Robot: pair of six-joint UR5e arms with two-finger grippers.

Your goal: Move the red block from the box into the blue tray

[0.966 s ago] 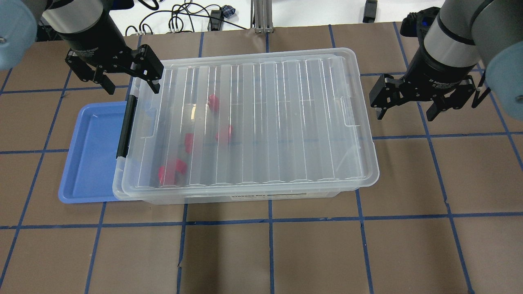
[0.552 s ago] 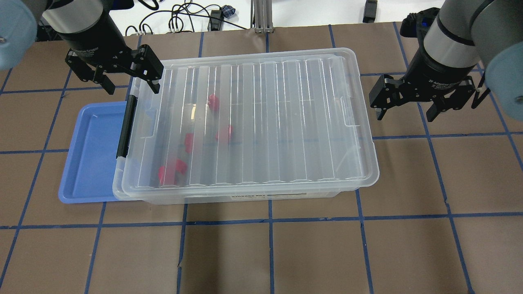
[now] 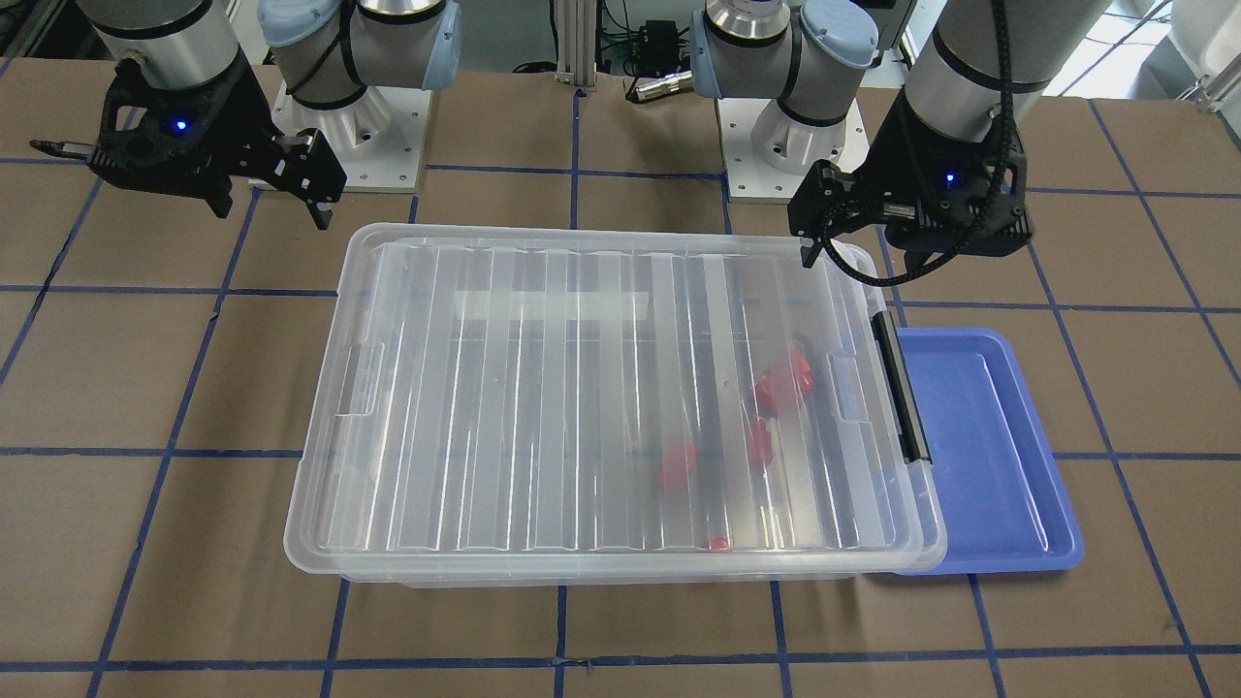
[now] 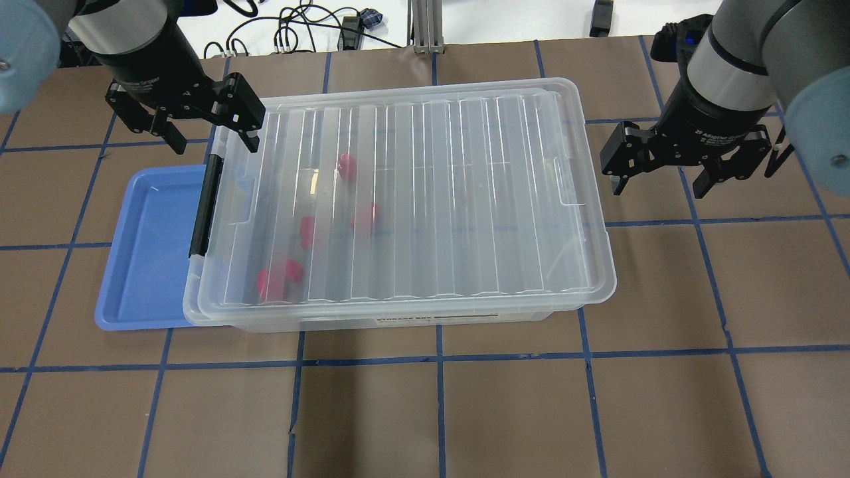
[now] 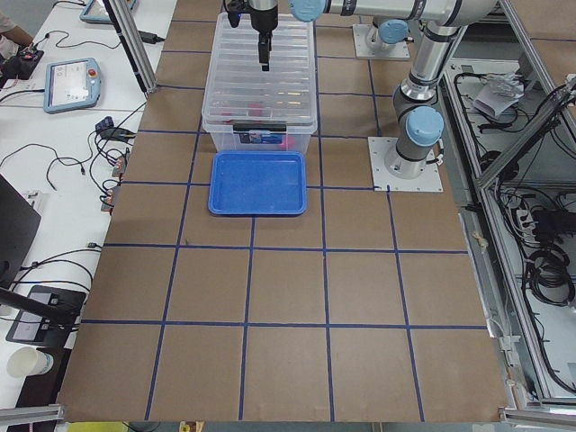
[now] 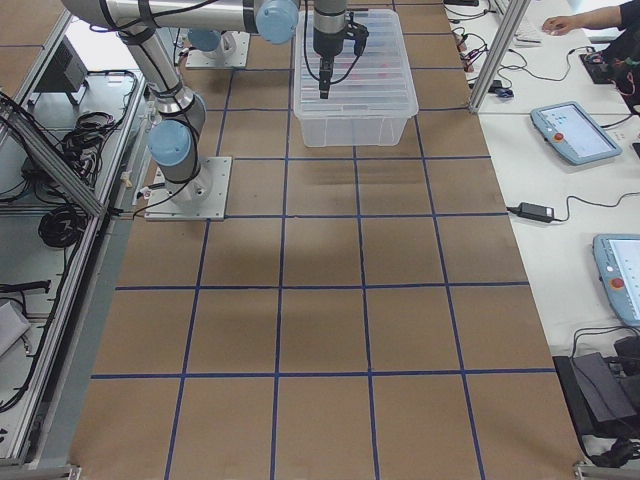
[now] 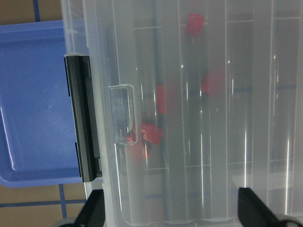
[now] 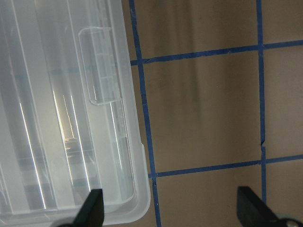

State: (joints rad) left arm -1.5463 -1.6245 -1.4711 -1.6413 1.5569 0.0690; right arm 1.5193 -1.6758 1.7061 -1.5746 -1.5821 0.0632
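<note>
Basically unchanged: left hand [image 4: 212,139] and right hand [image 4: 659,182] both hang spread open, right maybe nudged slightly. Lid [image 4: 425,199] still on box [image 4: 465,322], red blocks [image 4: 279,279] inside; opening pending.

Tray [image 4: 149,252] lies just beside box's [image 4: 601,252] L end, w/ blocks [image 4: 306,231] inside box near that end.

I see bright, even overhead light in every view, white glare streaks on the box lid [image 3: 543,302], red blocks [image 7: 152,134] smeared behind its ribs, faint soft shadows on the table [image 8: 199,94], and the left fingertips [image 7: 94,213] dark and out of focus at my wrist view's edge.
</note>
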